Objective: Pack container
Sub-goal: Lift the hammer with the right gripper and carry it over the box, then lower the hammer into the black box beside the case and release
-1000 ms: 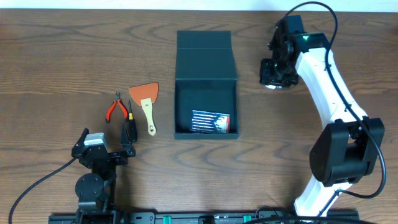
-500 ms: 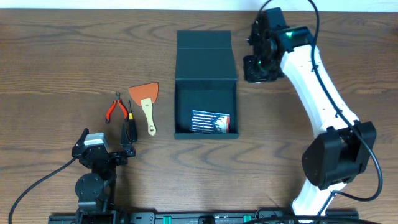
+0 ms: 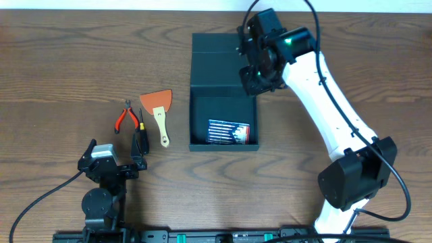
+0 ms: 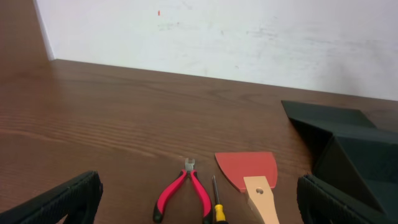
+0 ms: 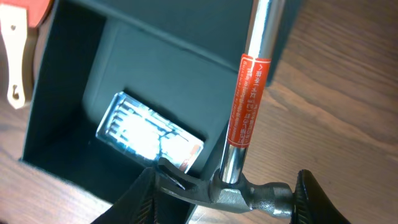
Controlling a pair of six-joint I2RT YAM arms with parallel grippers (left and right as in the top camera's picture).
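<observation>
Left gripper (image 3: 113, 160): at the table's near-left edge, fingers spread wide and holding nothing; well apart from the container, which lies to its right.
Pliers (image 3: 123, 119): red-handled small metal pliers, flat on the brown wood-grain table (image 3: 54, 67), just ahead of the left gripper.
Screwdriver (image 3: 140, 137): slim, with a black-and-yellow handle, lying just beside the pliers.
Scraper (image 3: 157, 108): orange fan-shaped blade on a pale wooden handle, next to the screwdriver.
Container (image 3: 223, 59): dark teal-green matte rectangular box at the table's middle, its hinged flap lid lying open and flat on the far side, its open compartment toward the near side.
Pack (image 3: 228, 131): flat blue-and-white printed pack with a red edge, lying in the compartment's near-right part.
Right gripper (image 5: 227, 199): above the container's right edge, about where lid meets box, fingers pinching the hammer at its head.
Hammer (image 5: 249, 106): chrome steel head and shaft with a red label, the shaft reaching along the container's right wall.
</observation>
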